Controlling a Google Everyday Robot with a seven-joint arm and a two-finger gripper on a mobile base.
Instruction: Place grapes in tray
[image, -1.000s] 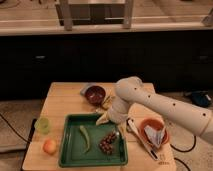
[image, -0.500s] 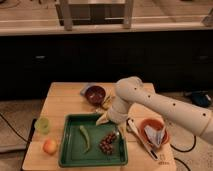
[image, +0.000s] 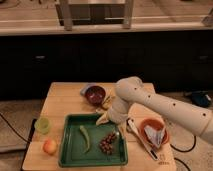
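The grapes (image: 107, 143), a small dark reddish-purple bunch, lie inside the dark green tray (image: 68, 150), in its right half. My gripper (image: 111, 124) hangs over the tray's far right corner, just above and behind the grapes, not touching them. Its pale fingers (image: 102, 119) stand apart and hold nothing. The white arm comes in from the right.
A long green pod (image: 85, 138) lies in the tray left of the grapes. An orange-pink fruit (image: 49, 146) and a green cup (image: 42, 125) sit left of the tray. A dark red bowl (image: 95, 93) stands behind it. An orange bowl (image: 154, 133) stands to the right.
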